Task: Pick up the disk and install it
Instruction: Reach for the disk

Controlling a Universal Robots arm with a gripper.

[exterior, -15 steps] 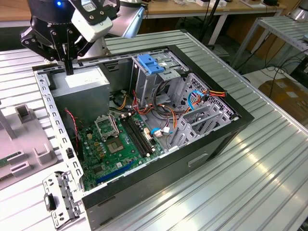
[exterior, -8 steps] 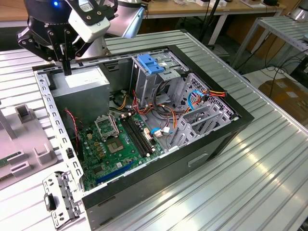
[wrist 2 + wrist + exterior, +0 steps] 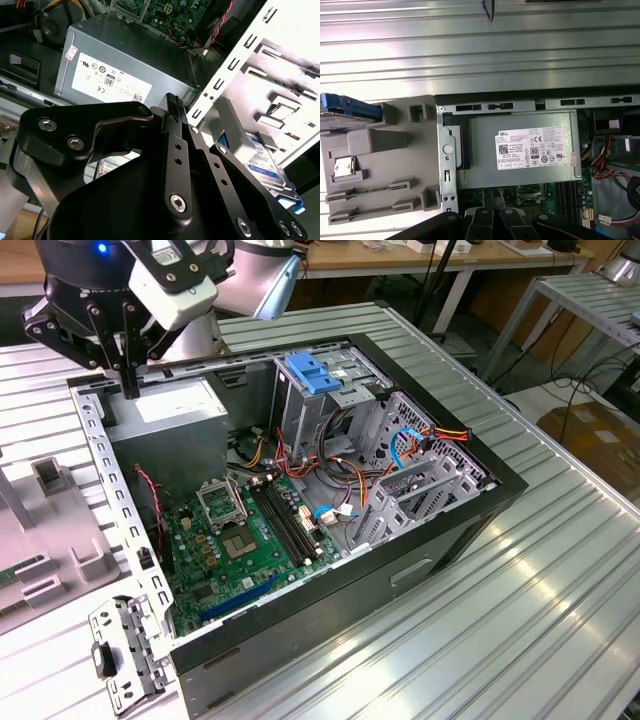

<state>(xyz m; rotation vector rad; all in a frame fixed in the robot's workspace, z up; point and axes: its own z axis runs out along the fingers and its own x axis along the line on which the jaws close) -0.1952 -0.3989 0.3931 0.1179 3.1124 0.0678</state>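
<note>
The disk (image 3: 265, 160), with a white label, a blue band and a blue carrier edge, rests in a grey holder (image 3: 380, 165) outside the computer case. In the first wrist view the disk (image 3: 347, 106) shows its blue edge at the far end of that holder. My gripper (image 3: 130, 390) hangs above the case's corner by the power supply (image 3: 170, 405), apart from the disk. Its fingers are shut on nothing in the exterior view, and in both wrist views my gripper (image 3: 172, 100) (image 3: 493, 195) points at the power supply.
The open case (image 3: 480, 510) lies on a ribbed metal table. Inside are a green motherboard (image 3: 250, 540), cables and a drive cage with a blue bracket (image 3: 312, 375). The grey holder (image 3: 50, 540) and a loose metal bracket (image 3: 125, 650) lie at the exterior view's left.
</note>
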